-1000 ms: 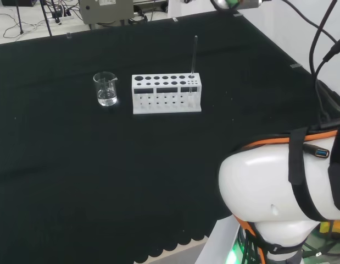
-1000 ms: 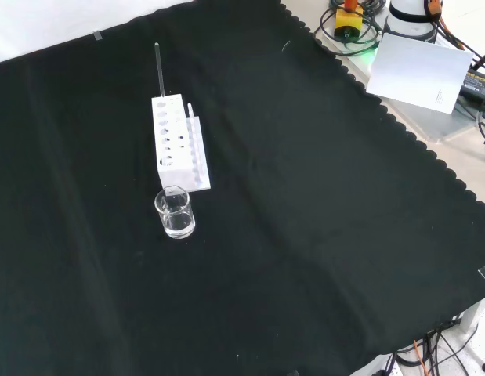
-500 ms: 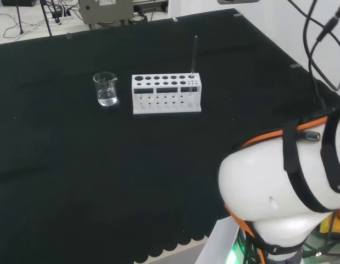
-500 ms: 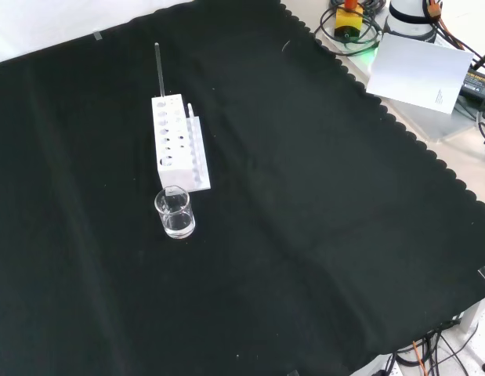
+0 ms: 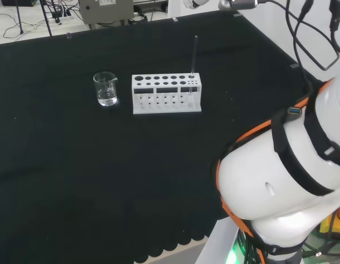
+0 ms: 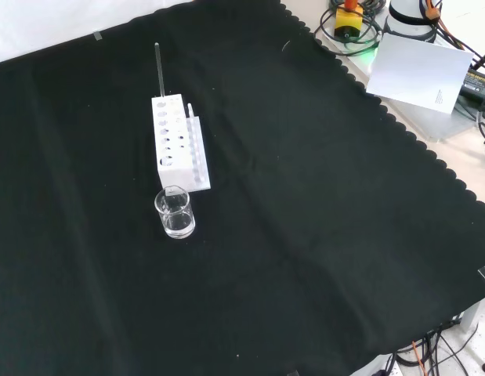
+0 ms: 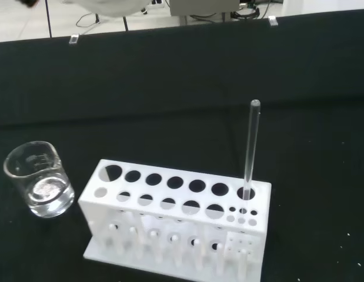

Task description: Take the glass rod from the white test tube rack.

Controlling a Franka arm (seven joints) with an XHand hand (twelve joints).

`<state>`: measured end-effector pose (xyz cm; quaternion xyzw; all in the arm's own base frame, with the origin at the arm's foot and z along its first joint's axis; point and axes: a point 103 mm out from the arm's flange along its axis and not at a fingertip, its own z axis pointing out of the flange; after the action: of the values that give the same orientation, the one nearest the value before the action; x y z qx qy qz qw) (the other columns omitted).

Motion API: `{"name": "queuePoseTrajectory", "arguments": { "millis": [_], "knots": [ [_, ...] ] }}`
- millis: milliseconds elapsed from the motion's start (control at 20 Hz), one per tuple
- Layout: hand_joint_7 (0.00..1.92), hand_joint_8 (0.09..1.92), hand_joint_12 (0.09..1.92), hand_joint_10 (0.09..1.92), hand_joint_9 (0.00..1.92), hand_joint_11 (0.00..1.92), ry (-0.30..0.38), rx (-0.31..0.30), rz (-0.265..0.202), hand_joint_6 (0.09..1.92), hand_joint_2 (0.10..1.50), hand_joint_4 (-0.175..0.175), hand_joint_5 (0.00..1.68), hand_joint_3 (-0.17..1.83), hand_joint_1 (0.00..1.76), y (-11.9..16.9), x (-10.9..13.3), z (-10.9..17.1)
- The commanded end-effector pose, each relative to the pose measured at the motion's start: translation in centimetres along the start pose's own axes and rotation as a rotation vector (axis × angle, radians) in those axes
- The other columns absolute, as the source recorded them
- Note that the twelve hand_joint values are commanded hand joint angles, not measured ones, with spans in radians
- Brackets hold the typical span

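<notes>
A white test tube rack stands on the black cloth, and a clear glass rod stands upright in a hole at its right end in the head view. In the front view the rod rises from the far end of the rack. The wrist view looks down on the rack and the rod from some way off, nothing touching them. A blurred white part of my hand shows at that picture's edge.
A small glass beaker with a little clear liquid stands left of the rack in the head view, nearer than the rack in the front view. The cloth's scalloped edge runs along the right of the front view, by a white board.
The arm's white links at the right of the head view have swung upward and turned. The rack, the rod and the beaker have not moved.
</notes>
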<state>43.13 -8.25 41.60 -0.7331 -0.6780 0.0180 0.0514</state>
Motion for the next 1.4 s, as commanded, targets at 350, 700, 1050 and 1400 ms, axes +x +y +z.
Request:
{"name": "queuePoseTrajectory", "arguments": {
  "millis": [350, 700, 1050, 1400],
  "knots": [
    [0.2, 0.86, 1.4, 0.9, 0.34, 0.0, 0.016, 0.017, -0.035, 0.09, 0.8, -0.158, 0.35, 0.59, 0.74, 8.0, -4.4, 4.6],
    [0.25, 0.86, 1.42, 0.87, 0.39, 0.0, 0.005, 0.039, -0.036, 0.13, 0.8, -0.168, 0.42, 0.58, 0.74, 9.6, -5.3, 7.2],
    [0.35, 0.86, 1.46, 0.82, 0.47, 0.0, -0.028, 0.054, -0.068, 0.66, 0.81, -0.175, 0.33, 0.57, 0.74, 10.2, -5.1, 9.9],
    [0.44, 0.89, 1.46, 0.83, 0.59, 0.06, -0.022, 0.086, -0.079, 0.79, 0.81, -0.175, 0.3, 0.58, 0.75, 10.7, -4.6, 12.4]
  ]
}}
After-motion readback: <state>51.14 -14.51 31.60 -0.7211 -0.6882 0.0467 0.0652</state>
